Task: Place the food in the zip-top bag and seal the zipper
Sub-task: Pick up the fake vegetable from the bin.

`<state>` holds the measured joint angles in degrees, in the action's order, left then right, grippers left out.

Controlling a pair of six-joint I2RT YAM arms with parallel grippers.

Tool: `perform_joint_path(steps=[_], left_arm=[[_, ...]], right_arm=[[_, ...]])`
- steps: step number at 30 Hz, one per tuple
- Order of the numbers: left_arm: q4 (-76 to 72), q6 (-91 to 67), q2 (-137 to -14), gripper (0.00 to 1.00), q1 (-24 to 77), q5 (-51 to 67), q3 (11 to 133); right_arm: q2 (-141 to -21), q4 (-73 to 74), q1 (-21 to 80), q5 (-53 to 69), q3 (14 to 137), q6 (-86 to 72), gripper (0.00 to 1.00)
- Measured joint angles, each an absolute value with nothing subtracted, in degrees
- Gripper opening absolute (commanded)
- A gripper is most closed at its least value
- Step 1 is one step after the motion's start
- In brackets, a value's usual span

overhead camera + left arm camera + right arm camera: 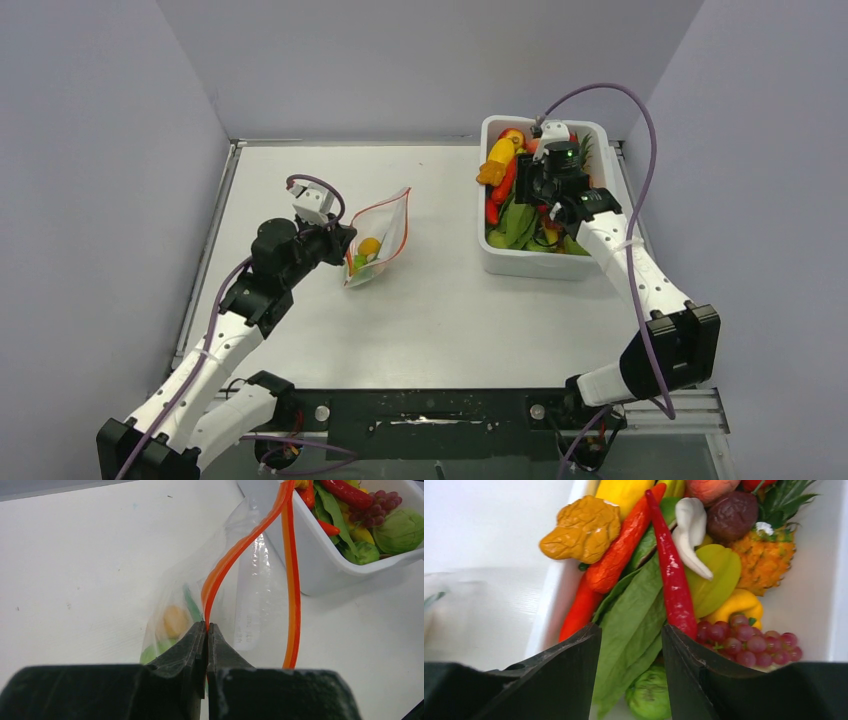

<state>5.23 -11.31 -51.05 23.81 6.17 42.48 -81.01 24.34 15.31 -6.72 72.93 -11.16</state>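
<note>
The zip-top bag (pixel 378 240) lies left of centre with its mouth gaping, a yellow and a green piece of food (pixel 369 247) inside. My left gripper (pixel 345 240) is shut on the near lip of the red-orange zipper (pixel 235 555), and its tips (pixel 207 626) pinch the strip. The other lip curves away to the right. More food fills a white tub: a long red chili (pixel 672 575), a green leaf (pixel 639 605), purple grapes (pixel 749 642). Low over that pile my right gripper (pixel 631 630) stands open, one jaw on each side of the leaf.
The white tub (pixel 530 262) stands at the back right, close to the table's right edge. Its near left corner (pixel 320 565) is a short way right of the bag. An orange knobbly piece (pixel 583 529) and a green round fruit (pixel 651 697) also lie in it.
</note>
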Motion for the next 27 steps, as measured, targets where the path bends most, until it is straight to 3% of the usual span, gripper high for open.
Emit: perform_joint_path(steps=[27], left_arm=[[5.37,-11.29,-50.15,0.00,23.79,6.22,42.48]], right_arm=[[-91.02,22.33,7.68,-1.39,71.61,9.13,0.51]])
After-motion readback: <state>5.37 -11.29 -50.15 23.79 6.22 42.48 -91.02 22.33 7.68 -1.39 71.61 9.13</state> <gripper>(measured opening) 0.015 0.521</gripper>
